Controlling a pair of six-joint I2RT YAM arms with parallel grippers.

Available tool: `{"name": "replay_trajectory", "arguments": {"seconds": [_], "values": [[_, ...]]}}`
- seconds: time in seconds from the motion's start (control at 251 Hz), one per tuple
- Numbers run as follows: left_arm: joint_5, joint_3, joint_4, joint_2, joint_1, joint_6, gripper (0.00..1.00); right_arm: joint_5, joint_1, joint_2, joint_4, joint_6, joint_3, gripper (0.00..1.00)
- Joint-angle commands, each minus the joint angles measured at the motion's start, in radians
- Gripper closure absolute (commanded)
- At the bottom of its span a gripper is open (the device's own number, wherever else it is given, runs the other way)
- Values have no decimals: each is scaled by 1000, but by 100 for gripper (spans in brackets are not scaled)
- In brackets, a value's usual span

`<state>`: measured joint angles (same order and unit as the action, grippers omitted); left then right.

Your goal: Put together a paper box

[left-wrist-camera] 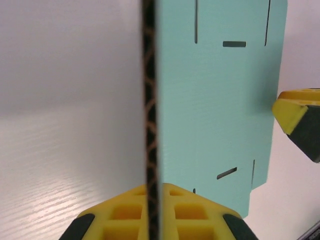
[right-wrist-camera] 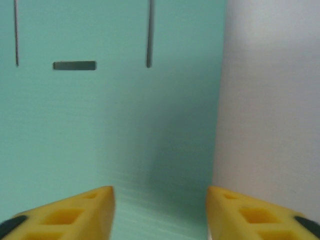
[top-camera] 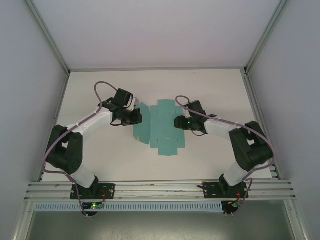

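Box point(top-camera: 162, 127): a flat teal die-cut sheet in the middle of the table point(top-camera: 210, 90), lying between my two grippers, with slots and cuts on its face.
Left gripper point(top-camera: 135, 116): at the sheet's left edge. My jaws are clenched on a flap point(left-wrist-camera: 150, 100), whose corrugated edge runs straight up between my yellow fingers point(left-wrist-camera: 120, 215) in the wrist view.
Flap: raised off the table; the rest of the sheet lies flat.
Right gripper point(top-camera: 177, 122): over the sheet's right part, jaws released, fingers point(right-wrist-camera: 75, 215) apart. The right one is at the card's edge, beside bare table.

Bright, diffuse, even light; a soft shadow darkens the paper box point(right-wrist-camera: 165, 150) close up.
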<state>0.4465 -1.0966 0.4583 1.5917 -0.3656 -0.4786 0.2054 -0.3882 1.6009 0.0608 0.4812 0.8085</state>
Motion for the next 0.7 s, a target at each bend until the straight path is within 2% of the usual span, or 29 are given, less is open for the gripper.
{"name": "replay_trajectory", "arguments": {"seconds": [0.0, 0.132, 0.239, 0.327, 0.423, 0.591, 0.698], "values": [[78, -10, -138, -116, -7, 85, 100, 81, 87, -148, 40, -94, -3, 37], [144, 22, -239, -242, 0, 115, 100, 309, 218, -275, -62, -129, -48, 21], [185, 90, -343, -346, 3, 100, 100, 509, 298, -334, -165, -104, -73, 21], [220, 151, -432, -416, 2, 60, 100, 603, 321, -355, -218, -96, -80, 20], [270, 185, -493, -476, 2, 39, 100, 662, 328, -360, -263, -86, -82, 20], [251, 214, -522, -552, 2, 19, 100, 750, 339, -358, -358, -44, -98, 21], [277, 231, -561, -583, 2, -3, 100, 759, 342, -354, -366, -28, -112, 22]]}}
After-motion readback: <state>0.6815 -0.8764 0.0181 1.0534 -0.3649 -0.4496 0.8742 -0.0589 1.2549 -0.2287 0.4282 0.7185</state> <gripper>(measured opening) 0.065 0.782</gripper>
